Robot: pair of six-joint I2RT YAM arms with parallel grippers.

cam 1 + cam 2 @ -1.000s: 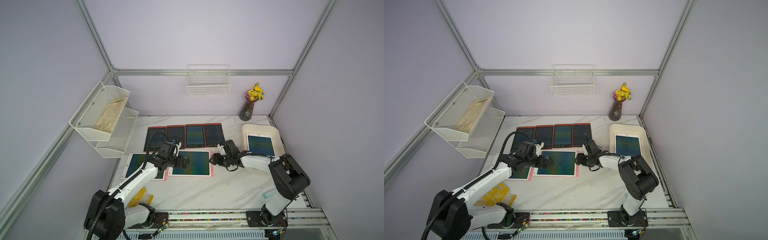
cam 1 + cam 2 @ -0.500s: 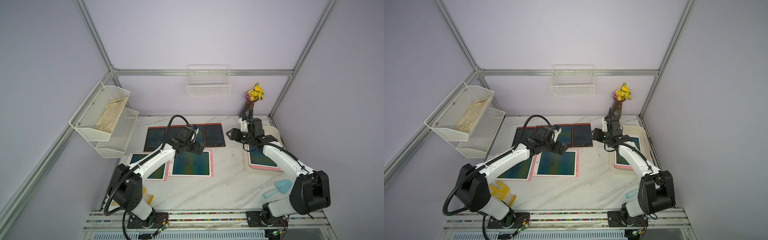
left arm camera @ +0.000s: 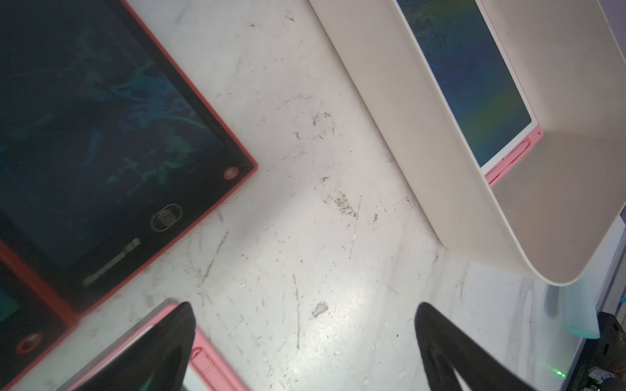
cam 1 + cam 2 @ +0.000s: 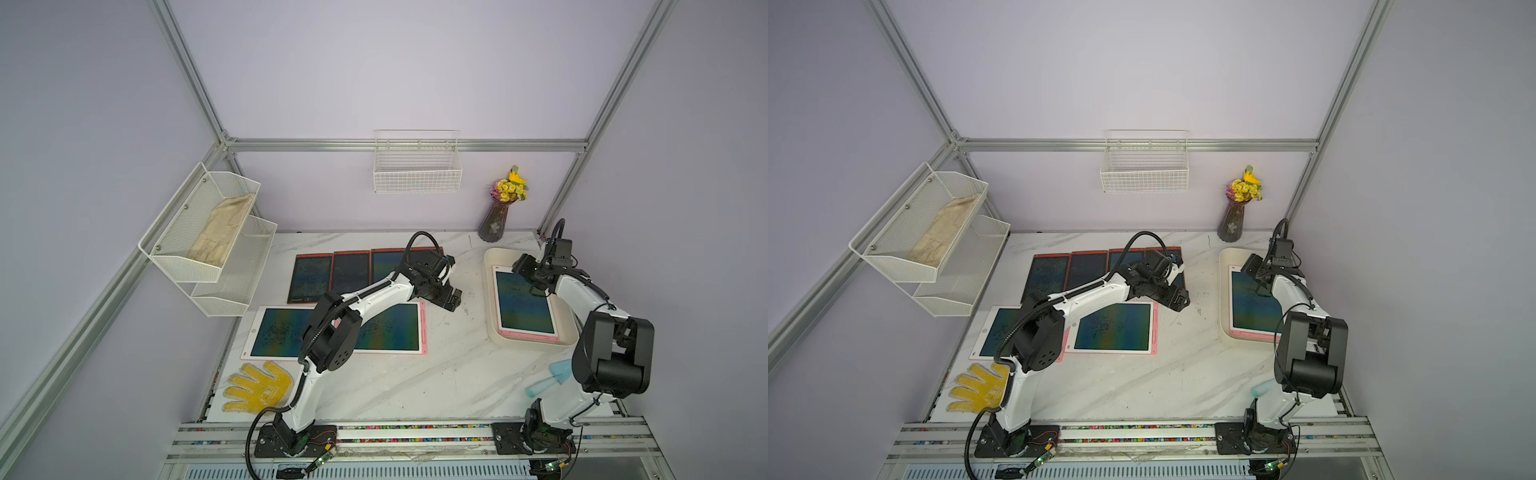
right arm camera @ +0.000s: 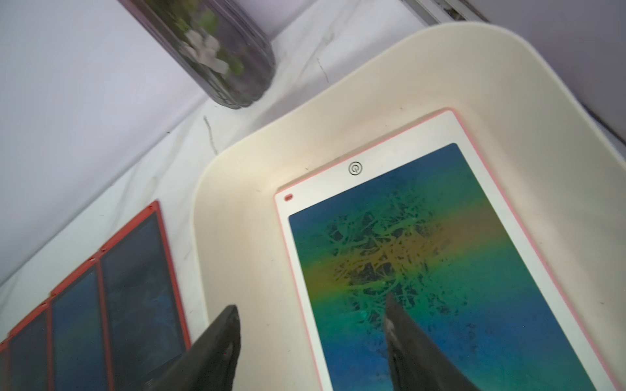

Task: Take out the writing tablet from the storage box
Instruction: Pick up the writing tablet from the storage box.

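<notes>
The storage box [image 4: 490, 299] [image 4: 1225, 307], a cream tray, sits at the right of the table. Flat inside it lies the writing tablet [image 4: 521, 303] [image 5: 423, 254], white and pink framed with a rainbow screen. My right gripper [image 4: 530, 276] [image 5: 311, 301] hovers open over the tablet's far left part. One finger is above the box wall [image 5: 244, 237], the other above the screen, and nothing is held. My left gripper [image 4: 451, 299] [image 3: 303, 306] is open and empty above bare marble, between the laid-out tablets and the box [image 3: 423, 152].
Several red-framed tablets [image 4: 351, 272] line the back and two white tablets [image 4: 390, 328] lie in front. A flower vase [image 4: 494, 220] stands behind the box. A yellow glove [image 4: 257, 388] and a teal object [image 4: 548, 378] lie near the front edge. A wire basket [image 4: 417, 174] and a mesh shelf [image 4: 208, 241] hang on the walls.
My right gripper moved from the table's middle to above the tablet in the box. My left gripper moved right, past the laid-out tablets, over bare table.
</notes>
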